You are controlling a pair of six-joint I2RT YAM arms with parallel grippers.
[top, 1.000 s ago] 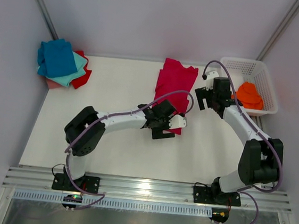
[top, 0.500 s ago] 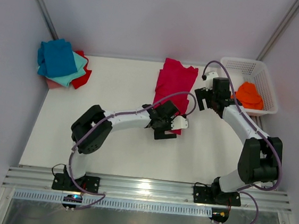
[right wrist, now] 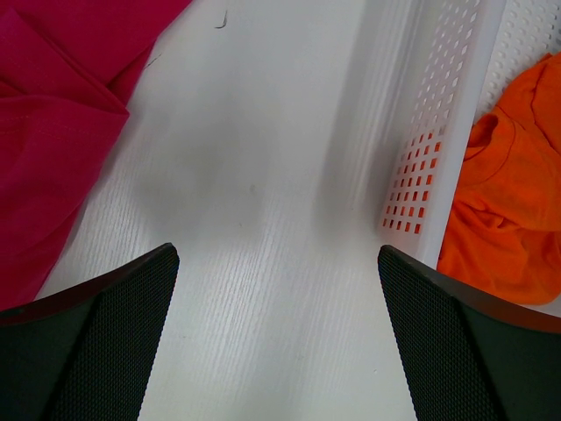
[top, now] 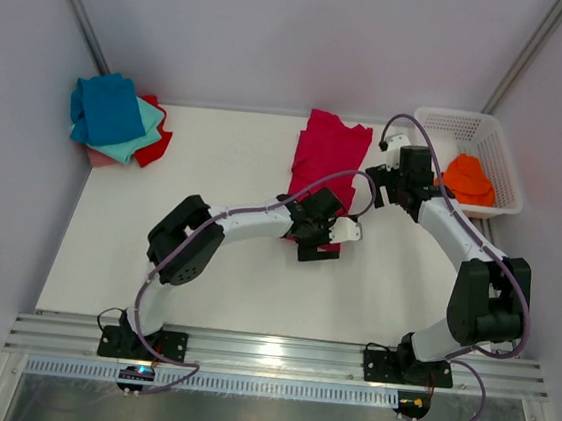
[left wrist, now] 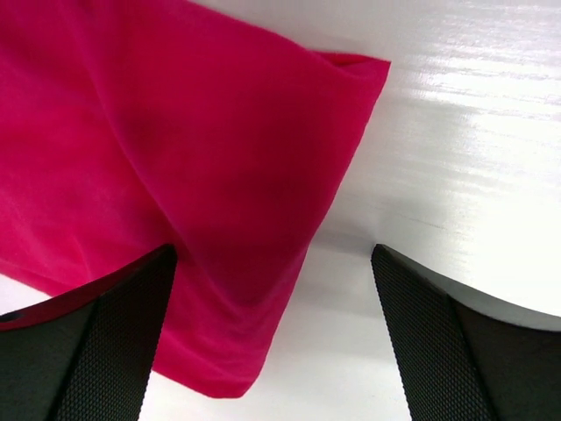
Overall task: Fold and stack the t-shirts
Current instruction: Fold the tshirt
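Observation:
A crimson t-shirt [top: 324, 155] lies folded lengthwise at the table's back middle; its near corner shows in the left wrist view [left wrist: 175, 175] and its edge in the right wrist view [right wrist: 53, 132]. My left gripper [top: 326, 237] is open, low over that near corner, cloth between its jaws but not held. My right gripper [top: 386, 186] is open and empty over bare table between the shirt and the basket. An orange t-shirt [top: 468, 180] lies in the basket, also in the right wrist view [right wrist: 508, 193]. Blue [top: 107, 107], teal [top: 140, 135] and red [top: 154, 142] shirts are stacked at the back left.
The white lattice basket [top: 441, 119] stands at the back right, its wall close to my right gripper [right wrist: 434, 132]. A pink shirt edge [top: 96, 157] shows under the stack. Grey walls close in the table on both sides.
My left gripper has slid a little right and down at the crimson shirt's near corner. My right gripper has hardly moved.

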